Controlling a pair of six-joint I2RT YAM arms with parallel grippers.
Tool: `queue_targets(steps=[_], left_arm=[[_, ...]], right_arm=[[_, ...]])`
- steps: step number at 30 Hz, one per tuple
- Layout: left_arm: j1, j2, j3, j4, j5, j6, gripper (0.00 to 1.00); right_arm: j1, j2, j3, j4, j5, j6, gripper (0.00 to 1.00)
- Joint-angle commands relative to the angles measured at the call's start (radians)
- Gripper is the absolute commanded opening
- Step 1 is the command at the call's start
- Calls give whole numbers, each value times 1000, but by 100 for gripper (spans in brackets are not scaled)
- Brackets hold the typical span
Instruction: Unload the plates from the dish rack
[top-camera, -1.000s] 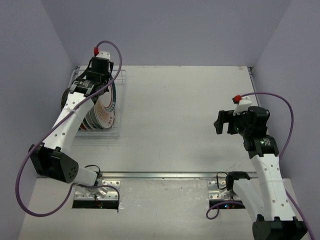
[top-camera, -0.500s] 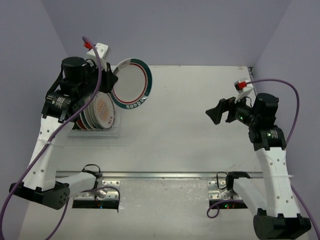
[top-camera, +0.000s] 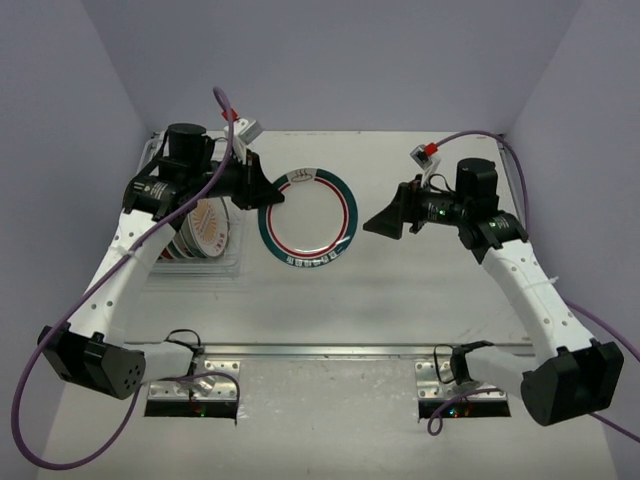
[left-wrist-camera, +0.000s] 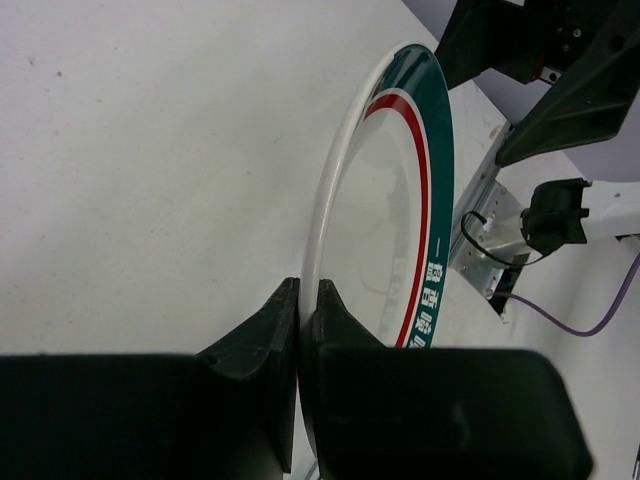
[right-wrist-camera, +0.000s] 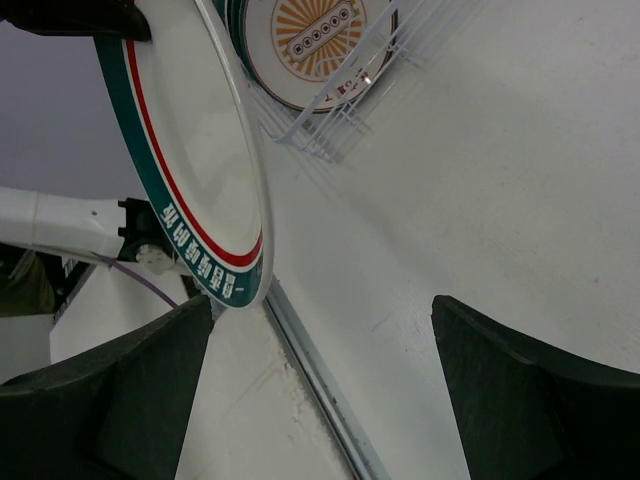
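**Current state.** The left gripper (top-camera: 271, 196) holds the green-rimmed plate (top-camera: 307, 217) at centre frame of the top view, to the right of the dish rack (top-camera: 232, 262). Its fingers (left-wrist-camera: 262, 338) are clamped on the plate's left rim, one on each face. The plate appears to be held off the table (top-camera: 420, 290), its face turned up toward the top camera. The right gripper (top-camera: 384, 212) sits just right of the plate with its fingers spread wide, touching nothing.

**Handling properties (judged).**
- The plate looks like glazed ceramic: rigid, fairly heavy and breakable if dropped or knocked.
- The glaze is smooth, so a rim pinch is likely to slip under a sudden swing.
- A one-sided rim grasp leaves the full weight hanging from the fingers; expect the plate to sag or pivot.
- Take hold at the rim, fingers on opposite faces. The opposite, right-hand rim is free for a second grasp.

**Count.**
- Plates in hand: one.
- Plates in the rack: the sunburst plate (top-camera: 207, 223) stands on edge at left of frame, with more rims packed behind it. At least two; the left arm hides the exact number.
- Racks: one.
- Grippers: two.
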Motion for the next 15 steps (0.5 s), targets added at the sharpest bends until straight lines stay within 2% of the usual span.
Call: queue_targets(steps=[1, 7, 10, 13, 15], left_arm=[[-17, -4, -9, 83, 86, 7, 0], [-32, 17, -21, 79, 77, 10, 0], [-37, 25, -20, 75, 71, 10, 0], [-42, 32, -19, 74, 65, 10, 0], [-42, 33, -19, 74, 53, 20, 0]], right_arm=[[51, 51, 34, 62, -27, 5, 86], [118, 116, 26, 45, -44, -23, 77], [145, 135, 26, 51, -36, -16, 68], [172, 160, 37, 57, -36, 1, 41], [177, 174, 39, 61, -44, 17, 20]])
